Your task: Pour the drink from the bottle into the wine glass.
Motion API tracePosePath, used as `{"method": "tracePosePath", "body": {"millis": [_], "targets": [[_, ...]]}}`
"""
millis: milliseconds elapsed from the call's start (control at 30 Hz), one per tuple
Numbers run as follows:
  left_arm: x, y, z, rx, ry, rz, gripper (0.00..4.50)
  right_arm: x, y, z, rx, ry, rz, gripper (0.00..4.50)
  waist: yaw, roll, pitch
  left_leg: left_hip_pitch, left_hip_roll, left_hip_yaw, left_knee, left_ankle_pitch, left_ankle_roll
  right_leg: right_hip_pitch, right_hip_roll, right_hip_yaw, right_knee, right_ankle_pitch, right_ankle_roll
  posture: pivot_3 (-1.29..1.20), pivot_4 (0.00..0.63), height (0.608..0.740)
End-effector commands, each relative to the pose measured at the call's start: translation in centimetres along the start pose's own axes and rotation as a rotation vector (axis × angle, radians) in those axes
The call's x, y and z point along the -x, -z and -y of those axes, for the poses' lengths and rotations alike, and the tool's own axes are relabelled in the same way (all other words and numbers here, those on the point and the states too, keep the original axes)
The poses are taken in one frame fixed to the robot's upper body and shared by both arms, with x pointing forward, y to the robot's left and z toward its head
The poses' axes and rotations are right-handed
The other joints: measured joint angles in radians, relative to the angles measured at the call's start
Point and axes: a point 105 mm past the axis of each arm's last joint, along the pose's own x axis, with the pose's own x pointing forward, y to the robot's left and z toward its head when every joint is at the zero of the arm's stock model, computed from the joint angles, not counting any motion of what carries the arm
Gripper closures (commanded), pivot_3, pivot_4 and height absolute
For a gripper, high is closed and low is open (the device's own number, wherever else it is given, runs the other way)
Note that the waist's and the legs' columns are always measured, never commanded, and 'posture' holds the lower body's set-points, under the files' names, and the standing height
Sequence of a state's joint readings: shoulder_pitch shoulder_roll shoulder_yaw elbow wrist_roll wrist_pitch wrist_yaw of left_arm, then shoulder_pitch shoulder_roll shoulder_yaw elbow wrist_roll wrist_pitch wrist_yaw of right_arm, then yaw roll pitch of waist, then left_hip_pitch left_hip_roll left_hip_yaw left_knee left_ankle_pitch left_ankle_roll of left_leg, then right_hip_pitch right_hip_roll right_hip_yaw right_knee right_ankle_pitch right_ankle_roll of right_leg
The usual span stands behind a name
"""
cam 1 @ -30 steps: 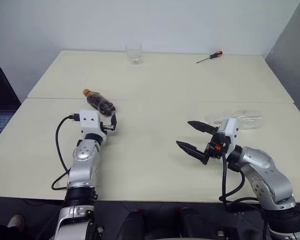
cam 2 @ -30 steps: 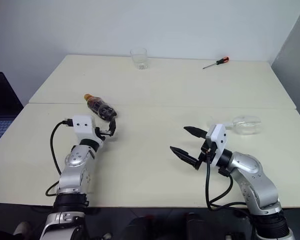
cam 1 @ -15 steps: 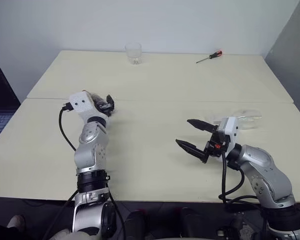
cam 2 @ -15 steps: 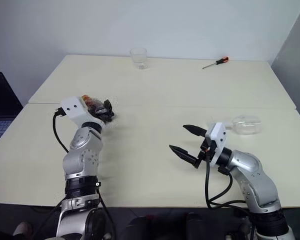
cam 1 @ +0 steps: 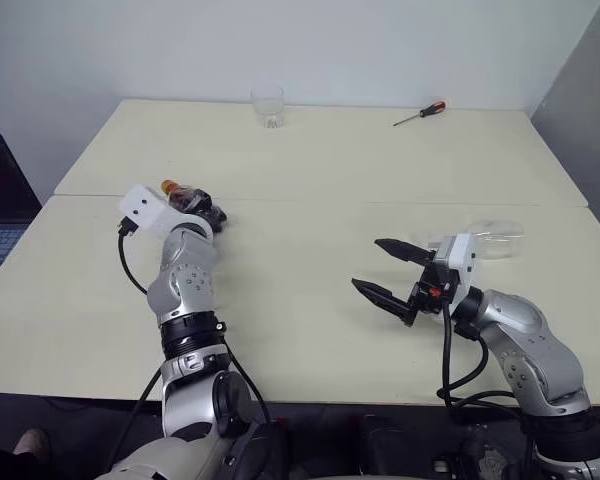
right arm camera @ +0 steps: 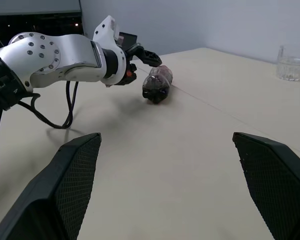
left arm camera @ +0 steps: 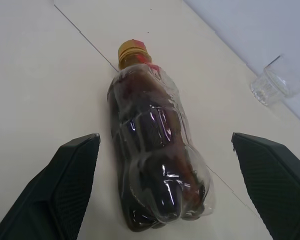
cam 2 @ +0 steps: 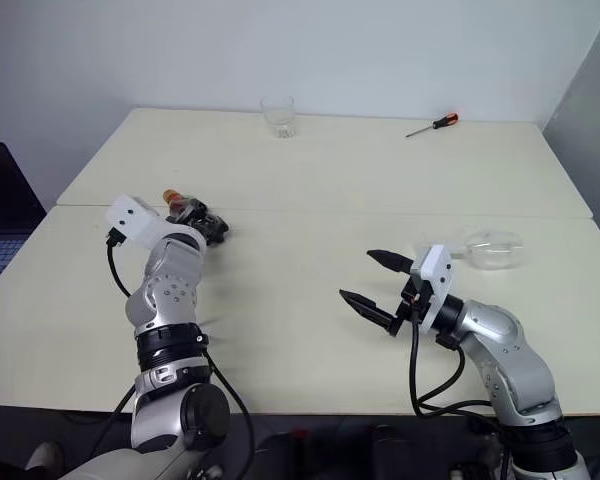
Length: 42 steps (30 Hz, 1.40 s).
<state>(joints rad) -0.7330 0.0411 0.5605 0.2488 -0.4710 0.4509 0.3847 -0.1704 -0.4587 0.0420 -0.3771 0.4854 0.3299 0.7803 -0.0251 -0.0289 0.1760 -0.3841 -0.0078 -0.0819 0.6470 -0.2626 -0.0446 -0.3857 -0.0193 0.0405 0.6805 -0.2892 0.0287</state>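
My left gripper [left arm camera: 162, 190] stands spread wide over the small squat clear plastic bottle [left arm camera: 152, 150], grasping nothing, one ribbed black finger [left arm camera: 65, 185] on either side of its bulbous, dimpled body. The bottle lies on its side at the seam near the desk's [cam 1: 310, 170] left edge, yellow cap [left arm camera: 132, 49] pointing away from me, the dark brown-black drink [left arm camera: 155, 175] pooled along its length. Lying flat, it offers its rounded sides to a sideways pinch, I judge.

My right gripper [cam 1: 384, 271] hangs released above the desk's near right part, holding nothing, its fingers parted. Beyond it the clear stemmed wine glass [cam 2: 490, 250] lies tipped over near the right edge; it would need righting before any pour.

A short clear tumbler [cam 1: 267, 106] stands at the far edge, a red-handled screwdriver [cam 1: 420, 113] toward the far right corner.
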Motion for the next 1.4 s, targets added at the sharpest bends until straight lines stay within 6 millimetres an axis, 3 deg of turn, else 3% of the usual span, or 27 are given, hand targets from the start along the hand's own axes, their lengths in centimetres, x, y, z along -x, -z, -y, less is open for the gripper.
{"method": "tracePosePath", "body": {"millis": [33, 567, 833, 1100, 1400], "targets": [[-0.5, -0.6, 0.7, 0.037, 0.009, 0.002, 0.02, -0.2, -0.9, 0.0, 0.025, -0.001, 0.027, 0.0, 0.0, 0.0, 0.0, 0.0, 0.0, 0.0, 0.0, 0.0, 0.0, 0.0, 0.0, 0.0, 0.0, 0.0, 0.0, 0.0, 0.15, 0.74], [-1.7, 0.2, -0.1, 0.058, -0.049, -0.061, 0.02, -0.2, -0.9, 0.0, 0.019, 0.015, 0.025, 0.0, -0.001, 0.0, 0.0, 0.0, 0.0, 0.0, 0.0, 0.001, -0.002, 0.0, 0.0, 0.0, 0.0, 0.0, 0.0, 0.0, 0.15, 0.74], [-1.8, -0.4, 0.1, 0.055, -0.041, -0.039, 1.93, -0.4, -0.8, -0.2, 0.013, 0.021, 0.029, 0.0, -0.001, 0.0, 0.0, 0.0, 0.0, 0.0, 0.0, 0.001, -0.002, 0.0, 0.0, 0.0, 0.0, 0.0, 0.0, 0.0, 0.15, 0.74], [-1.2, -0.5, -0.6, 0.019, -0.07, -0.059, 1.99, -0.4, -0.8, 0.0, 0.016, 0.025, 0.031, 0.0, -0.001, 0.0, 0.0, 0.0, 0.0, 0.0, 0.0, 0.001, -0.002, 0.0, 0.0, 0.0, 0.0, 0.0, 0.0, 0.0, 0.15, 0.74], [1.3, -0.9, -2.2, -0.09, -0.222, -0.142, 1.99, -0.4, -0.7, -0.1, 0.013, 0.021, 0.03, 0.0, -0.003, 0.0, 0.0, 0.0, 0.001, 0.0, 0.0, 0.001, -0.002, 0.0, 0.0, 0.001, 0.0, 0.0, 0.0, 0.0, 0.15, 0.74]]}}
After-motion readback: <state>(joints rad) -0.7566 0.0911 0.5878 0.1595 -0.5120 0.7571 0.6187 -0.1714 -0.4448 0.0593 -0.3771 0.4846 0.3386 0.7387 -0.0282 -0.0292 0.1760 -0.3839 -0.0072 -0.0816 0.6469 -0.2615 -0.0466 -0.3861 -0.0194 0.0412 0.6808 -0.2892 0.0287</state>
